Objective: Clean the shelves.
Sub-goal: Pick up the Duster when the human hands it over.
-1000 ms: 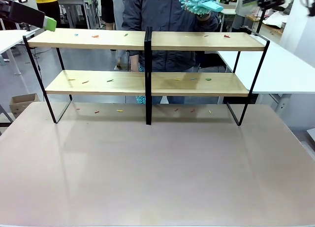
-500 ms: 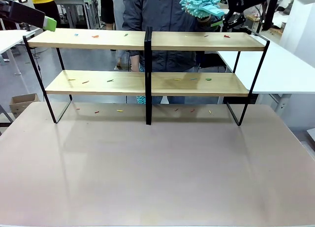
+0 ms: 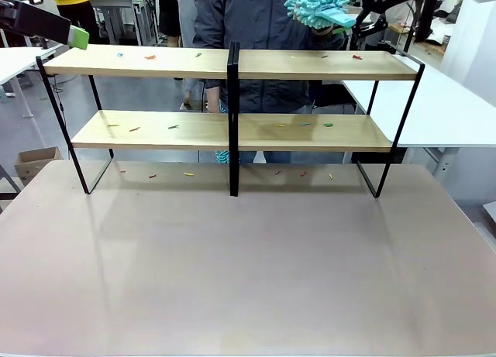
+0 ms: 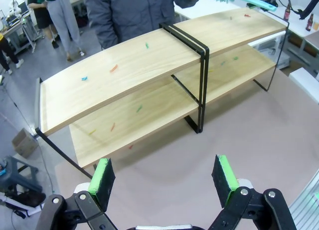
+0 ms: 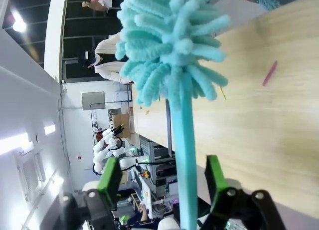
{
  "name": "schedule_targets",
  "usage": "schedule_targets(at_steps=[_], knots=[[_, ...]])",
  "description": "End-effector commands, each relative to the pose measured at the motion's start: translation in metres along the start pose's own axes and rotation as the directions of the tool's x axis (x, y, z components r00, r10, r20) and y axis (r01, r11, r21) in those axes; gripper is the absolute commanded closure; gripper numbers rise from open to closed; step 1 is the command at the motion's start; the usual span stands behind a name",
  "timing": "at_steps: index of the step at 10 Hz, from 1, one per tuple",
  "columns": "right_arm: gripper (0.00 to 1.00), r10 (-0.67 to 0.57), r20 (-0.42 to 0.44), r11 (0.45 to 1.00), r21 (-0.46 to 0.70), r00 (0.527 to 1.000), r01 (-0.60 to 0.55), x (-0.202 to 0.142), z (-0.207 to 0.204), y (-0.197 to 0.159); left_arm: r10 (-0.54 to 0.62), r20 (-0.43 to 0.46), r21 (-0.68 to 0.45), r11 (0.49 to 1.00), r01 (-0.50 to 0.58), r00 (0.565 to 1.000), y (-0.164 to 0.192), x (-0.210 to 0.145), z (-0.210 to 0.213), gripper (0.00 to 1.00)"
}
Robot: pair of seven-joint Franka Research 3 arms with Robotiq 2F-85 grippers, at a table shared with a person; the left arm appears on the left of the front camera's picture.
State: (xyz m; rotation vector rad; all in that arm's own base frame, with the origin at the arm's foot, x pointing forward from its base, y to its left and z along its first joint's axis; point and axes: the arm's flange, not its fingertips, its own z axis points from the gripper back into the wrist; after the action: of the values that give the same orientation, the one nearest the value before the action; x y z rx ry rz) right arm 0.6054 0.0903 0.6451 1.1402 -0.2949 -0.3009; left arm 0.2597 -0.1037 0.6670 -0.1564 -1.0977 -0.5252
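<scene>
The shelves (image 3: 232, 63) stand at the far side of the table, four light-wood boards in two black frames, with small coloured scraps (image 3: 149, 56) scattered on both tiers. Behind them a person holds up a fluffy teal duster (image 3: 316, 5). My right gripper (image 3: 346, 22) is open at the duster's handle. In the right wrist view the handle (image 5: 183, 160) runs between the spread fingers (image 5: 110, 177), above the top board (image 5: 259, 115). My left gripper (image 4: 163, 177) is open and holds nothing, high off the shelves' left end (image 4: 124, 65); its green pad (image 3: 79, 37) shows in the front view.
More scraps (image 3: 188, 173) lie on the tabletop under the shelves. The near part of the grey table (image 3: 248, 272) is bare. White tables (image 3: 434, 101) stand to the right and left, and a cardboard box (image 3: 35, 162) sits on the floor.
My right arm has come in from the far right up to the duster's handle. The person's duster has barely shifted. My left gripper has not moved.
</scene>
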Motion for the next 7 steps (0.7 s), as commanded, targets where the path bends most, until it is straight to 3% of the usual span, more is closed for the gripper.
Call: schedule_targets(at_steps=[1,2,3,7], knots=[[1.0,-0.028,0.05,1.0,0.0,0.998,0.028,-0.0035,-0.0001,-0.003,-0.001,0.0,0.0,1.0,0.001,1.0,0.001,-0.0005,0.0005,0.0],[0.61,-0.027,0.067,1.0,-0.01,0.997,0.028,-0.0034,0.0009,-0.004,-0.001,0.0,0.0,1.0,0.001,1.0,0.001,-0.0005,0.0005,0.0],[1.0,-0.028,0.076,0.999,-0.018,0.997,0.029,-0.0031,0.0016,-0.005,-0.001,0.0,0.0,1.0,0.001,1.0,0.001,-0.0005,0.0005,0.0],[1.0,-0.036,0.059,0.999,-0.025,0.998,0.038,-0.0018,0.0011,-0.0088,-0.001,0.0,0.0,1.0,0.001,1.0,0.001,-0.0005,0.0005,0.0]])
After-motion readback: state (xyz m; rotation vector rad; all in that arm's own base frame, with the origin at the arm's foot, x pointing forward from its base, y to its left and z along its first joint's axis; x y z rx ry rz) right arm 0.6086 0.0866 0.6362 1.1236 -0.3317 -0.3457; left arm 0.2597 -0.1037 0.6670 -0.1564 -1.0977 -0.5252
